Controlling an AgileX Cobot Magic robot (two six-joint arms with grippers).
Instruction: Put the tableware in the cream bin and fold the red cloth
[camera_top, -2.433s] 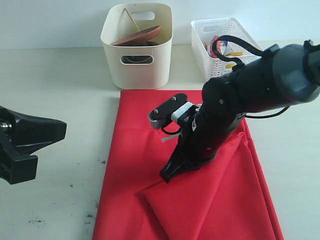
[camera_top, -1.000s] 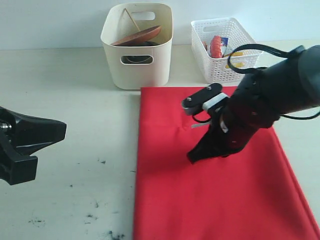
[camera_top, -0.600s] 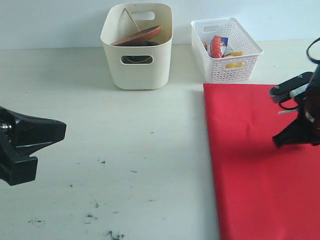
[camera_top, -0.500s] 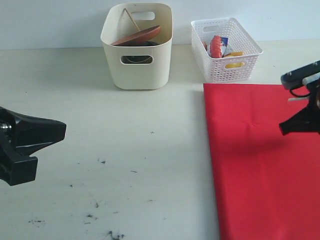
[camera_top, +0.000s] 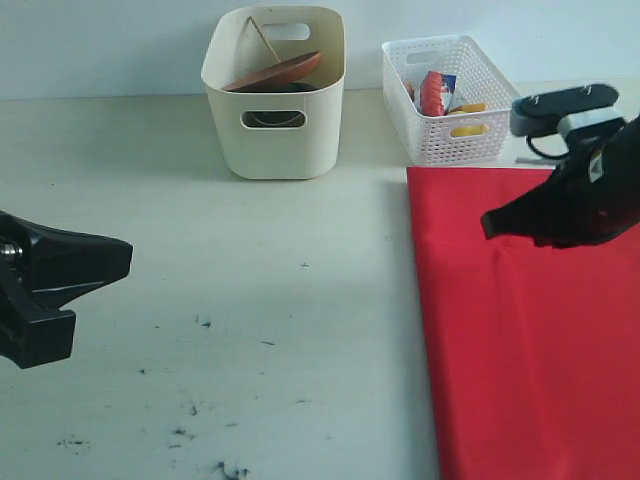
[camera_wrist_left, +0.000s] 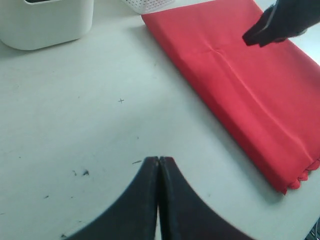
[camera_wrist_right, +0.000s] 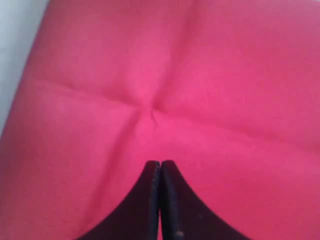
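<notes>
Right fingers (camera_wrist_right: 147, 200) pressed flat together, nothing pinched between them. They point down over the red cloth (camera_top: 530, 350), just short of the spot where two faint creases cross (camera_wrist_right: 152, 112). The tips do not touch the fabric.

Left fingers (camera_wrist_left: 147, 200) also shut tight and empty, held over bare desk (camera_top: 250, 280), well apart from the cloth. From the room they sit low at the left edge, a black wedge aimed toward the middle.

Red cloth lies flat on the right side of the desk as a long folded rectangle. Its far edge sits just in front of the white lattice basket (camera_top: 480, 140). Scalloped edge shows at the near corner (camera_wrist_left: 305, 175) in the left wrist view.

Cream bin (camera_top: 285, 145) stands at the back, left of the basket and apart from it. Brown wooden plate (camera_top: 275, 72) leans tilted inside, with a chopstick (camera_top: 262, 38) poking up behind it. Something dark shows through the handle cut-out, too hidden to name.

Desk surface pale, with dark smudges near the front.
</notes>
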